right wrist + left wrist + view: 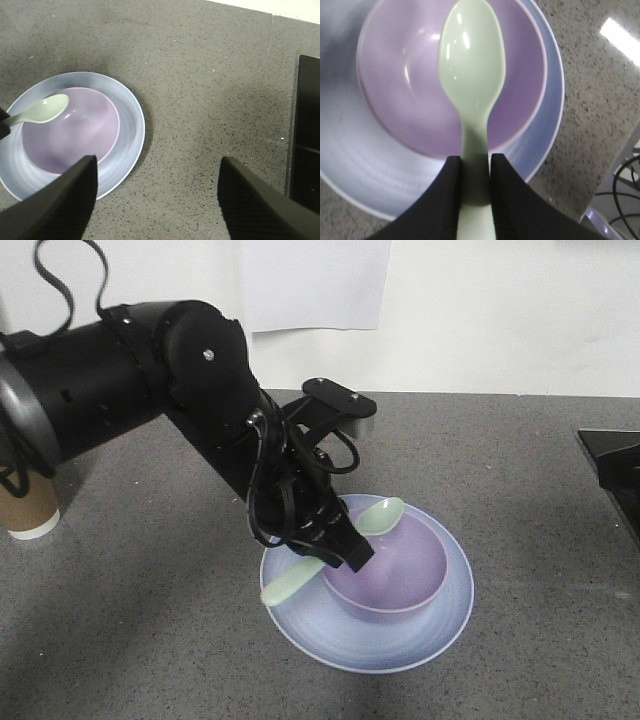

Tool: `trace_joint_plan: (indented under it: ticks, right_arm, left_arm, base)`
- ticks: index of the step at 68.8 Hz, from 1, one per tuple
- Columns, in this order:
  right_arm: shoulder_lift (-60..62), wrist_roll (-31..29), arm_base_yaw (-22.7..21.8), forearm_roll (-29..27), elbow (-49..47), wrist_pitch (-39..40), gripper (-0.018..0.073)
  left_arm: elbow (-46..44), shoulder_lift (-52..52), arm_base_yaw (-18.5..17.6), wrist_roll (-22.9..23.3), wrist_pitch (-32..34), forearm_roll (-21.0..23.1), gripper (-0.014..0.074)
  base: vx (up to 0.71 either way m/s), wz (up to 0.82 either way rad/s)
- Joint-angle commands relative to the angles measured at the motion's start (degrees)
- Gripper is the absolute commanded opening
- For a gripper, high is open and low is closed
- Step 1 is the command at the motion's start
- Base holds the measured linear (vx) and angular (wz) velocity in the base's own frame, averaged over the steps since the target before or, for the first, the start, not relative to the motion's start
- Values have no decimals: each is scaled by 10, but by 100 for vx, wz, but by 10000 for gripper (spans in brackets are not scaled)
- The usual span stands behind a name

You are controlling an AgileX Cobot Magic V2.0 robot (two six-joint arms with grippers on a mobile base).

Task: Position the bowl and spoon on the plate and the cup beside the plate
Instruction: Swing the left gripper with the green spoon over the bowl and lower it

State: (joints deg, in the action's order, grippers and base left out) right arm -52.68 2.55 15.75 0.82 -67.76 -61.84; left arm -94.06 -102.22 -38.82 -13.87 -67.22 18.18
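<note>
The lavender bowl [390,565] [410,80] [70,130] sits inside the pale blue plate [400,645] [365,175] [127,145] on the grey table. My left gripper [345,550] [475,162] is shut on the handle of the mint-green spoon [378,517] [472,60] [42,110], whose scoop hangs over the bowl while the handle end reaches just to the plate's left rim. The brown paper cup [28,505] stands far left, partly hidden by the left arm. My right gripper [157,167] is open above bare table to the right of the plate.
A black object [615,470] [306,135] lies at the right edge of the table. A white wall with a paper sheet [315,280] runs behind the table. The left arm [150,380] reaches across the left half.
</note>
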Motion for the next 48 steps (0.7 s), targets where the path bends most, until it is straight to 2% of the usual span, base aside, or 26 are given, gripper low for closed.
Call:
trace_joint_plan:
  ticks: [1, 31, 32, 48]
  right_arm:
    - [2, -1, -2, 2, -13, 31, 501]
    - [2, -1, -2, 2, -13, 27, 501]
    - [2, -1, -2, 2, -13, 25, 501]
    - [2, -1, -2, 2, -13, 25, 501]
  left_arm:
    - [-15, 21, -9, -3, 40, 18, 1]
    - [-15, -4, -14, -1, 86, 18, 24]
    - [-15, -4, -14, -1, 90, 18, 64]
    - [-15, -4, -14, 0, 86, 17, 137]
  base:
    - [0, 0]
    - [0, 0]
    - [0, 0]
    - [0, 0]
